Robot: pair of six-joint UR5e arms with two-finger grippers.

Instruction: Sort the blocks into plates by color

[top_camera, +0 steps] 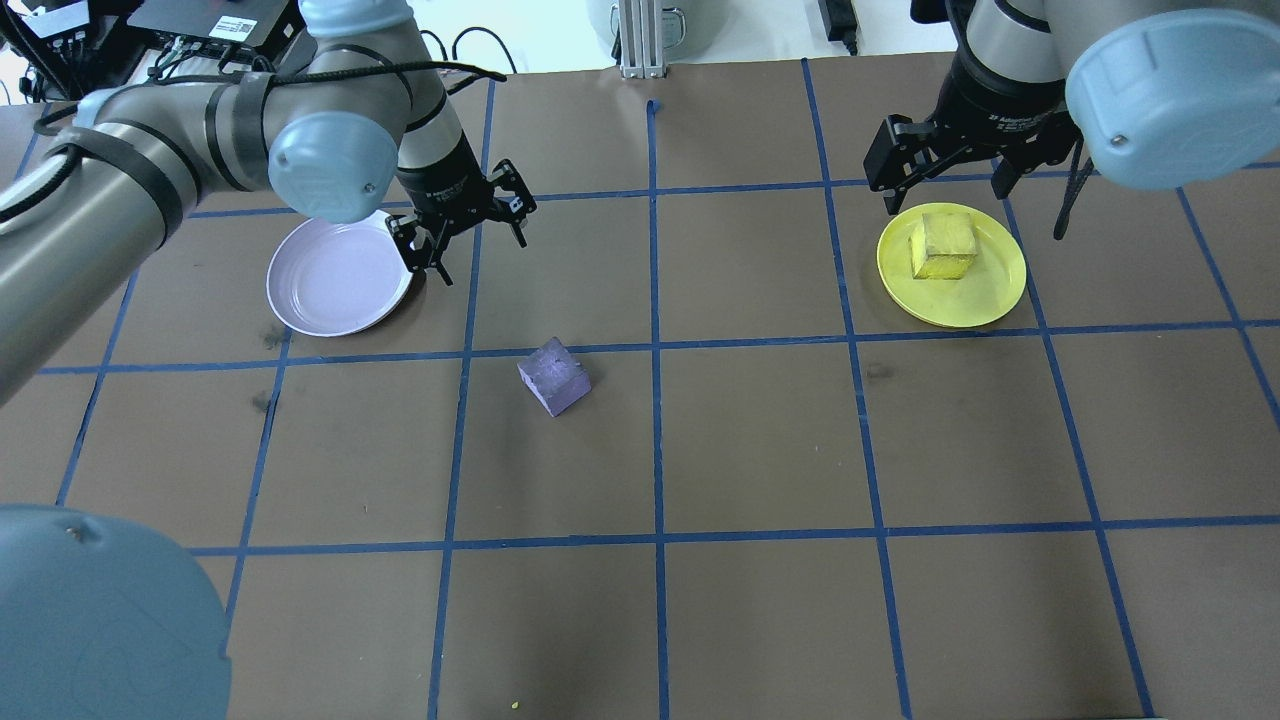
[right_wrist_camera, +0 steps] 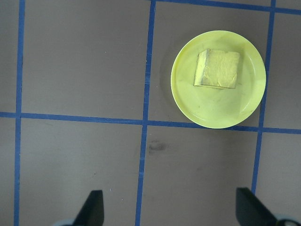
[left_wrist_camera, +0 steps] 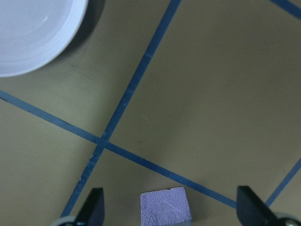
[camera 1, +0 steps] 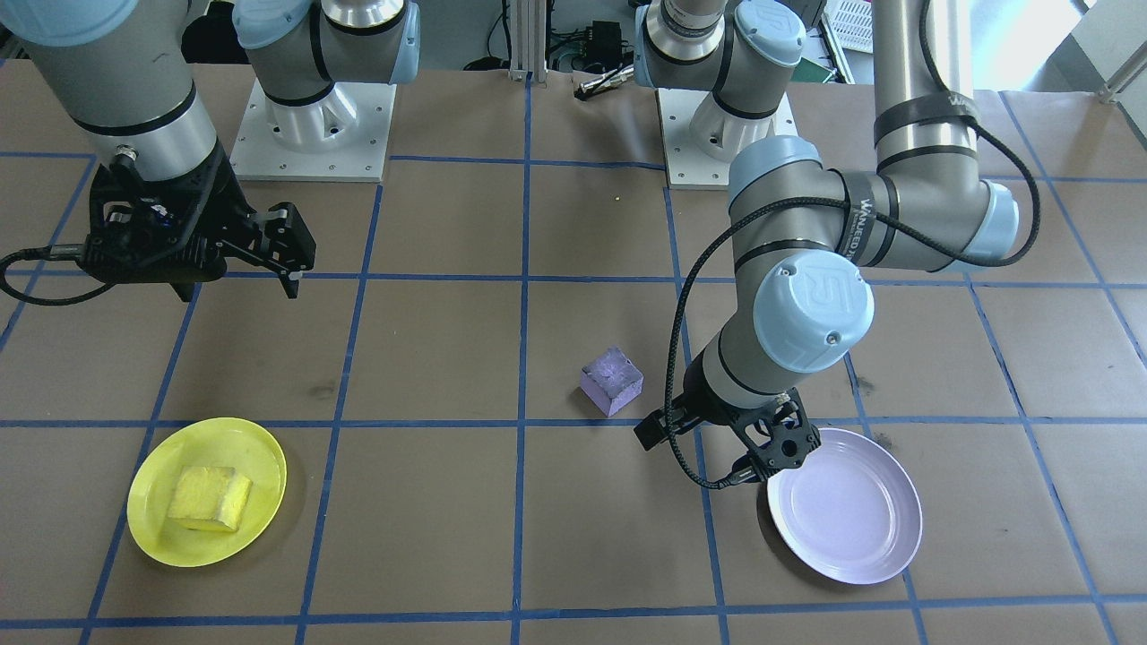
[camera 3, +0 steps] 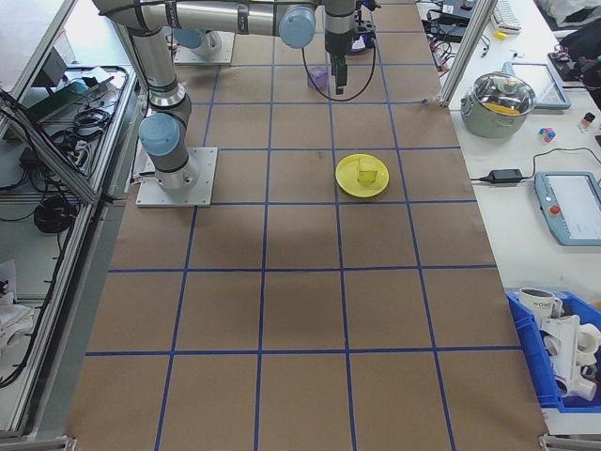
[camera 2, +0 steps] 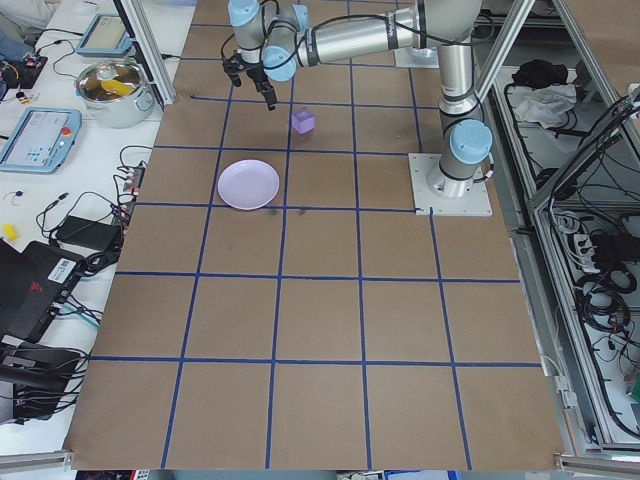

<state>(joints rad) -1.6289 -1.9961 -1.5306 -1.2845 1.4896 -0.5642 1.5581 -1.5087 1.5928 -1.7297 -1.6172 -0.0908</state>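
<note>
Presently: small matte yellow cube (top_camera: 943, 245) lay in bright yellow round plate (top_camera: 985, 296). Small purple cube (top_camera: 553, 376) sat on the table, near empty lavender plate (top_camera: 330, 285). Left gripper (top_camera: 462, 224) and right gripper (top_camera: 945, 165) both spread wide, empty. Next: left descends, grasps purple cube.

Left tool (top_camera: 468, 224) and right tool (top_camera: 950, 165) both wide apart, empty.
</note>
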